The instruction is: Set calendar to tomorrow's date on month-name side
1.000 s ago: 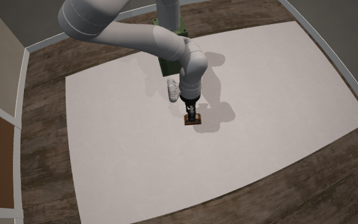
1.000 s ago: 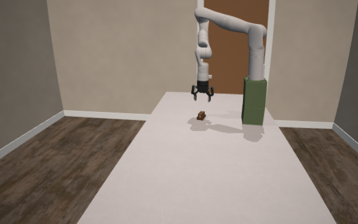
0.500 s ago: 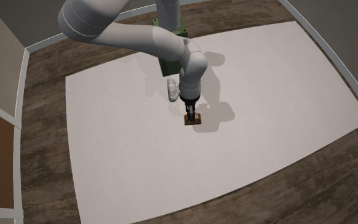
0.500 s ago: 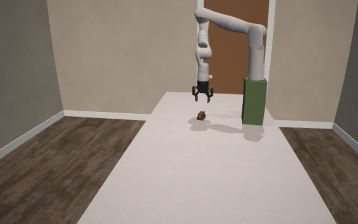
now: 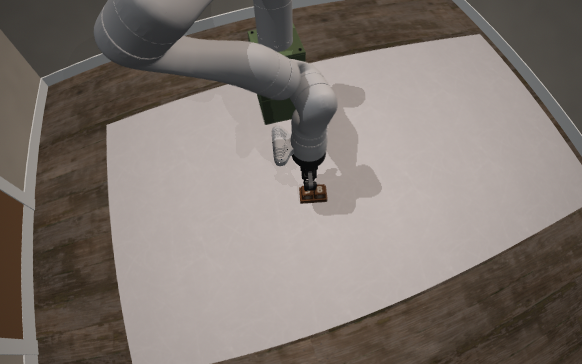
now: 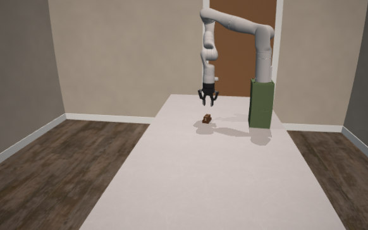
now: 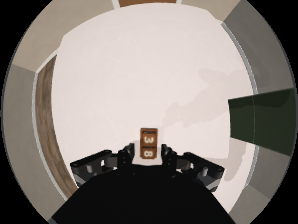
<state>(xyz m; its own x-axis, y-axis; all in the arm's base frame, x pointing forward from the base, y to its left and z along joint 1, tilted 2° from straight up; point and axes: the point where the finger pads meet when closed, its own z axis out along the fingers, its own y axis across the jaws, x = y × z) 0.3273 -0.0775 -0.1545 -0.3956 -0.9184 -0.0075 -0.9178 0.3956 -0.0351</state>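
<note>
The small brown wooden calendar tray (image 5: 313, 201) (image 6: 207, 121) stands on the white table, with two cubes side by side in it. In the top view the right cube (image 5: 321, 190) shows a pale digit on top, and the left cube is hidden behind my fingers. In the wrist view the calendar (image 7: 149, 129) lies straight below, between my fingers. My gripper (image 5: 309, 183) (image 6: 208, 103) (image 7: 147, 149) hangs some way above the calendar, pointing down. Its fingers are about half open and hold nothing.
The green pedestal (image 5: 273, 114) (image 6: 260, 104) (image 7: 262, 120) of the arm stands on the table behind the calendar. The white table top (image 5: 218, 240) has wooden floor on all sides. A brown door (image 6: 233, 63) is in the far wall.
</note>
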